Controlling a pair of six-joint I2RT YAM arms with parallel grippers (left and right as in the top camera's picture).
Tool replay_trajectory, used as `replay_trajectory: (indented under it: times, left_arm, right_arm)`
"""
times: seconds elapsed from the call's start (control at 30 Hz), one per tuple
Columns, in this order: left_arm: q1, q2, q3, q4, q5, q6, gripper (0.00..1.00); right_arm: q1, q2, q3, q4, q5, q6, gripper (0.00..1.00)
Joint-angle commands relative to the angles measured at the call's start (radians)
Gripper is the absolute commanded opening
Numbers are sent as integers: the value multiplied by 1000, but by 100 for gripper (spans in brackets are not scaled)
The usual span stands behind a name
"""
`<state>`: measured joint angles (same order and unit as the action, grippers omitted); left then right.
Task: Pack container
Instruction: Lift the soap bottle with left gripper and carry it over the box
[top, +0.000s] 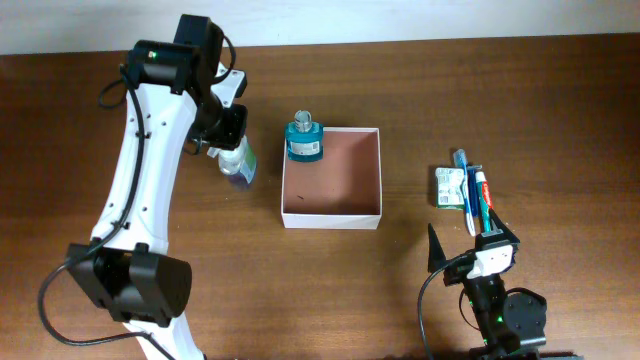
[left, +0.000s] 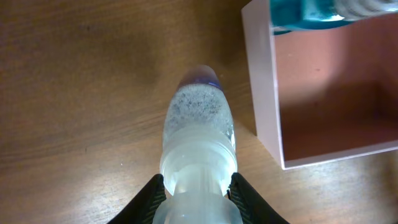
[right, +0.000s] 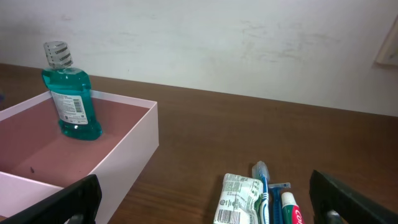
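1. The right gripper is nearest. Its jaws are spread wide and hold nothing.
2. At its 12 o'clock a packet, a toothbrush, a razor and toothpaste lie together on the table, none of them packed yet.
3. The container sits mid-table at about 10 o'clock from that gripper, well apart from it.
4. The left gripper is clenched on the neck end of a clear bottle. The bottle is outside the container, just beside its wall, and the container lies at this gripper's 3 o'clock. Whether the bottle is lifted I cannot tell.
5. A teal bottle stands upright in the container's 11 o'clock corner and is the only item inside. The task looks to be at an early stage: the clear bottle seems next to go in, and the four toiletries are left after that.
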<state>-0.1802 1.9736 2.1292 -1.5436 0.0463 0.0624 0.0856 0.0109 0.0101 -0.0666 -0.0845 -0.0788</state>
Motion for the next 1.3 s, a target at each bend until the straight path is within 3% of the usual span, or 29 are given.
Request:
replay_trajectory:
  times: [0.0, 0.5, 1.03, 1.27]
  left_arm:
    - [-12, -5, 85, -21, 10, -11, 28]
    - [-153, -5, 131, -12, 14, -56, 29]
    - [-193, -5, 131, 44, 18, -296, 26]
    - [-229, -5, 131, 52, 18, -316, 26]
  right_arm:
    - [-8, -7, -5, -5, -2, 5, 98]
    - [-8, -7, -5, -5, -2, 5, 98]
    - [-8, -7, -5, -5, -2, 5, 98]
    - [-8, -7, -5, -5, -2, 5, 98]
